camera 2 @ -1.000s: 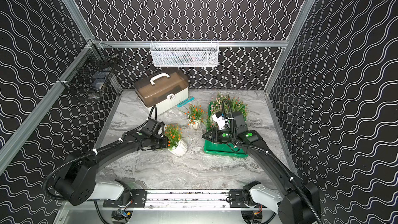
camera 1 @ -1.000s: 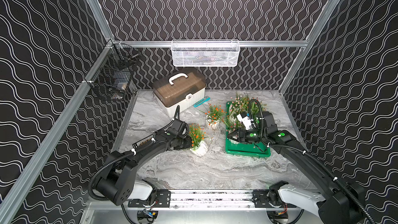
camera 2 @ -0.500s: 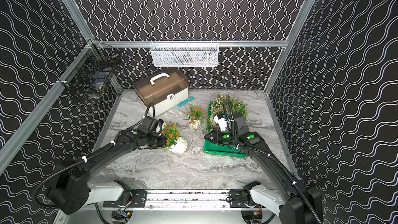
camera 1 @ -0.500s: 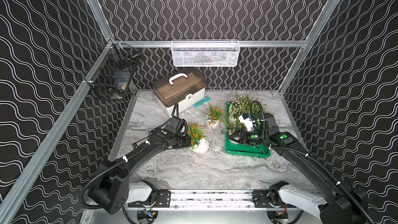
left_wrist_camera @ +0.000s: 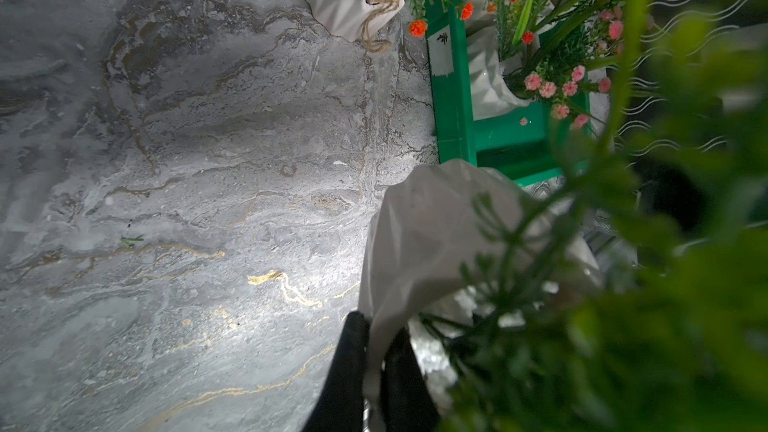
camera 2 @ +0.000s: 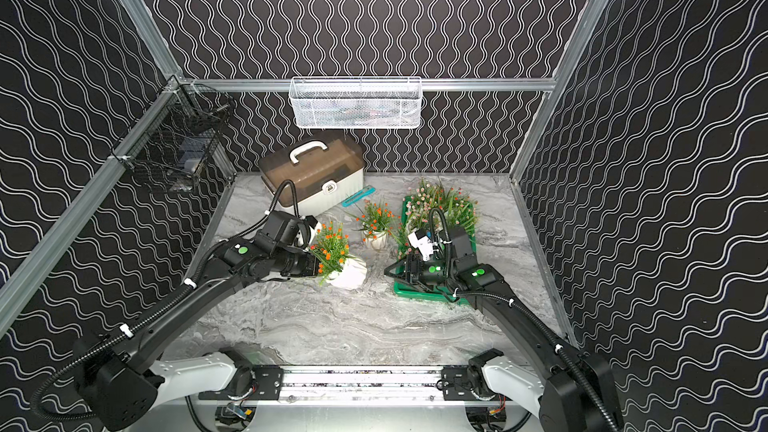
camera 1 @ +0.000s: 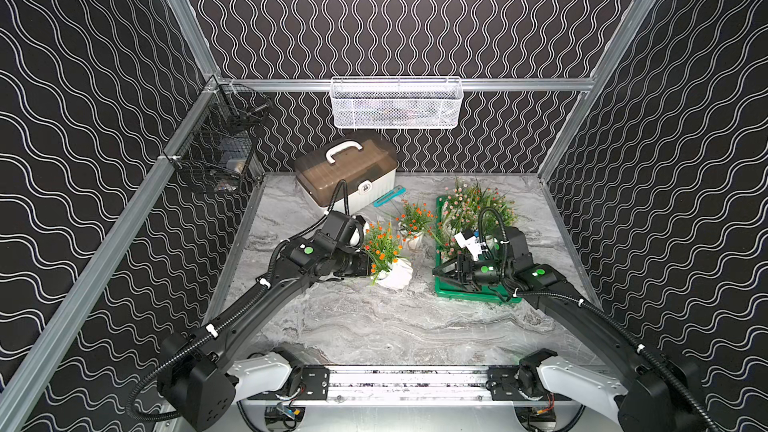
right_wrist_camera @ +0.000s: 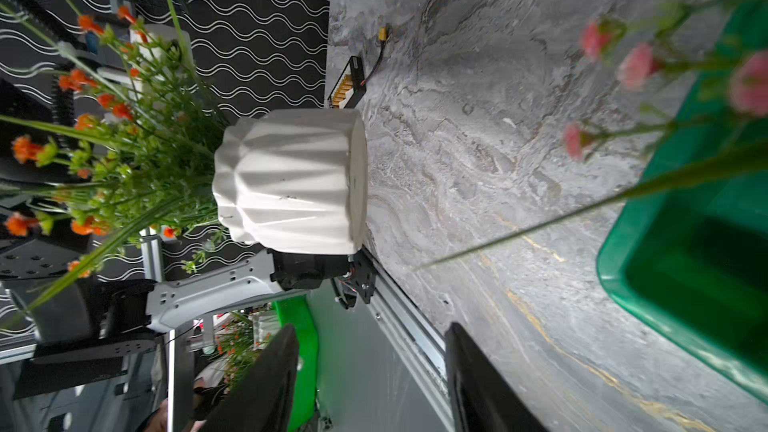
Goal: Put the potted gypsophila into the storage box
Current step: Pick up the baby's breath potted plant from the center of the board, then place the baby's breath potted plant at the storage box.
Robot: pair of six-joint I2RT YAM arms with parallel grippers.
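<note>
My left gripper point(camera 1: 371, 270) point(left_wrist_camera: 376, 353) is shut on the rim of a white ribbed pot point(camera 1: 397, 277) point(camera 2: 351, 274) point(left_wrist_camera: 432, 226) of potted gypsophila with orange flowers point(camera 1: 380, 243). It holds the pot tilted, just left of the storage box. The pot's base is well clear of the table. The storage box, a green tray point(camera 1: 469, 296) point(camera 2: 417, 292) point(right_wrist_camera: 665, 222), holds pots with pink flowers point(camera 1: 467, 201). My right gripper point(camera 1: 441, 273) point(camera 2: 392, 274) point(right_wrist_camera: 370, 330) is open over the tray's near left corner, facing the held pot point(right_wrist_camera: 291, 180), with nothing between its fingers.
A second orange-flowered pot point(camera 1: 414, 239) point(camera 2: 375, 239) stands on the table left of the tray's far part. A white case with a brown lid point(camera 1: 345, 176) and a teal strip point(camera 1: 388, 196) lie behind. A white mesh basket point(camera 1: 395, 103) and a black wire basket point(camera 1: 220, 151) hang on the walls.
The right gripper's jaws have opened wider. My left gripper has lifted the orange-flowered pot higher.
</note>
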